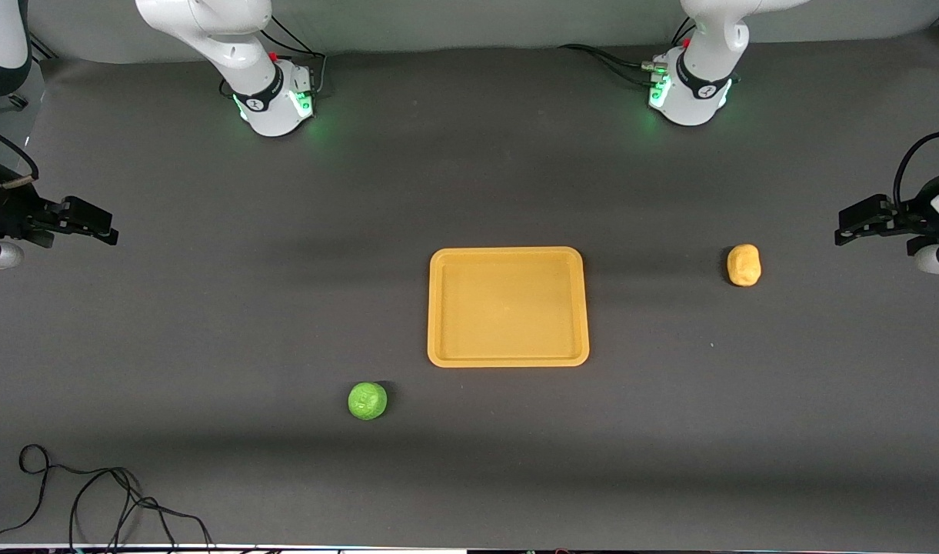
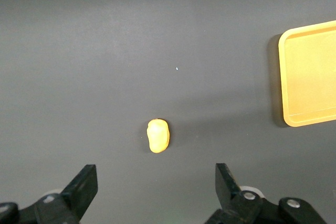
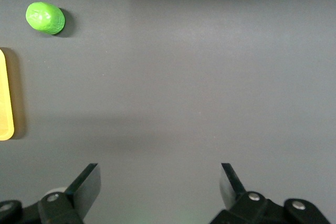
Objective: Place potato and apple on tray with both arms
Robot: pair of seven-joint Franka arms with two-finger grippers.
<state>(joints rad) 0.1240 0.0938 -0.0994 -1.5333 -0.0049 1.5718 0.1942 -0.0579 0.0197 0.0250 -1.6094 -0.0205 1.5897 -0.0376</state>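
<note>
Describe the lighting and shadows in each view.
Front view: even overhead light, green glow at both arm bases, a soft shadow beside the apple. Left wrist view: the potato is sharp, and the tray casts a faint shadow. Right wrist view: broad soft shadow bands cross the table.

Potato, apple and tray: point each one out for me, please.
potato (image 1: 744, 265), front view, middle of its lumpy body.
apple (image 1: 367, 401), front view, centre of the green ball.
tray (image 1: 507, 358), front view, rim on the edge nearest the camera.
</note>
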